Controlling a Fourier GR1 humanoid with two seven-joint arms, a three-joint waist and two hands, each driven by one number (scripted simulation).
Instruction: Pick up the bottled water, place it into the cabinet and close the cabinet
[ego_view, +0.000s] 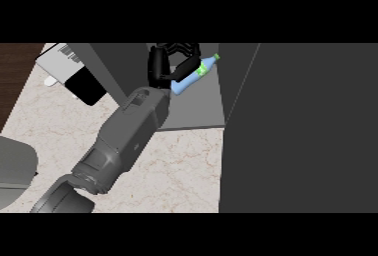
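The black left hand (159, 65) sits at the end of a grey forearm (125, 135) that comes in from the lower left corner and stretches diagonally up and to the right. The arm runs almost straight and the hand reaches into the open front of the dark grey cabinet (295, 125). The back of the hand faces left, and its fingers (181, 50) arch over to the right and curl back down.

The small, clear, pale-blue plastic water bottle (189, 82) has a green label band and a green cap. It is tilted, with the cap pointing to the upper right and the base to the lower left. The hand is still open, with the fingers just reaching over it, so that most of the bottle, with its green label, shows.

The bottle is inside the cabinet opening, resting on the flat grey cabinet shelf (196, 112). It is just left of the tall dark panel that forms the cabinet's right side.

In front of the cabinet lies the beige marbled stone counter (177, 170). A white box-shaped appliance with a black panel (74, 75) stands on the counter at the upper left.
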